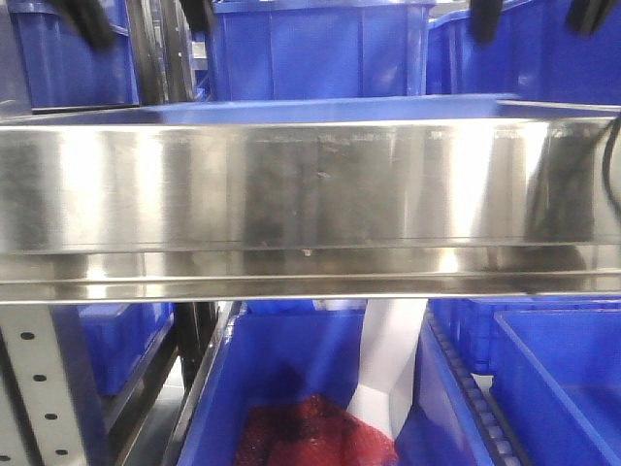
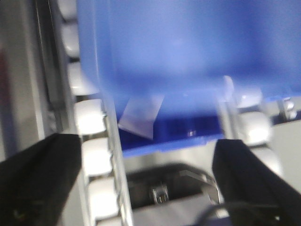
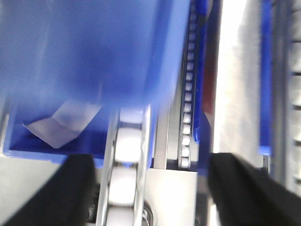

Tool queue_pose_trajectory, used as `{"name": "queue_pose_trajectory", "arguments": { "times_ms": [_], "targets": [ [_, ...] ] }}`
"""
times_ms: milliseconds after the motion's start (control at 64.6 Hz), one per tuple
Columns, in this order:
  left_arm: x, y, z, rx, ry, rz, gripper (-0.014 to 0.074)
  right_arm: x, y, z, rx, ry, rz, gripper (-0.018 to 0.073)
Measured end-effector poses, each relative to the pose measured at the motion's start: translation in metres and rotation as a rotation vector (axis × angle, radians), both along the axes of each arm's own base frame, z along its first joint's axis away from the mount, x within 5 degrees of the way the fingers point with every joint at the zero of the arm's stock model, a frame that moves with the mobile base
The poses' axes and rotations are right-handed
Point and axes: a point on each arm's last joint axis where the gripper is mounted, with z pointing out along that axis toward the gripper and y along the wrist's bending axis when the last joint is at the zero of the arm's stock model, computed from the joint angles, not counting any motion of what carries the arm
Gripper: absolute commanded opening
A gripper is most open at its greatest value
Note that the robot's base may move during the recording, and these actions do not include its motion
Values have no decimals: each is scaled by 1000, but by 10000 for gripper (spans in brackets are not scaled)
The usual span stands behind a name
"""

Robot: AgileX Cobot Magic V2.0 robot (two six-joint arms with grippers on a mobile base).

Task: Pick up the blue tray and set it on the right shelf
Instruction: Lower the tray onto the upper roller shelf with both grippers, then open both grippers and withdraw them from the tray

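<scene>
Blue tray [image 1: 330, 109]: pale blue strip lying flat on the right shelf [image 1: 310, 194], just behind the broad steel front edge. Only its near rim shows in the front view. It seems to be set down already.

Risks, judged:
- The shelf bed is made of white rollers [image 2: 89, 117], so a tray let go close to the front edge may roll or creep towards the near side and tip over the steel lip.
- A finger that catches the rim while pulling away could drag the tray askew or out.
- Deep blue bins [image 1: 320, 49] stand close behind on the far side, so a push inward may knock into them.

Left end effector [image 2: 148, 155]: fingers spread wide, nothing between them. It sits high above the shelf on the left, pointing inward over the rollers.

Right end effector [image 3: 150, 162]: likewise spread wide and empty, at matching height on the right.

Wrist views are blurred. Whether the blue mass ahead of each is tray or bin cannot be told.
</scene>
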Motion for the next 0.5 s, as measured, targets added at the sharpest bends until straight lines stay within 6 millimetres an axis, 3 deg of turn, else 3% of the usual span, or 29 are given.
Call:
{"name": "queue_pose_trajectory", "arguments": {
  "times_ms": [124,201,356,495],
  "targets": [
    [-30,5,31,1,-93,-30,227,-24,-9,18,18,-49,1,168],
    [-52,6,37,7,-109,-59,137,-41,-15,26,34,-93,5,54],
    [-96,20,29,-2,-138,-103,-54,-84,-31,31,64,-189,22,55],
    [-129,43,13,-37,-209,-106,-48,-118,-43,20,66,-263,60,55]
  ]
}}
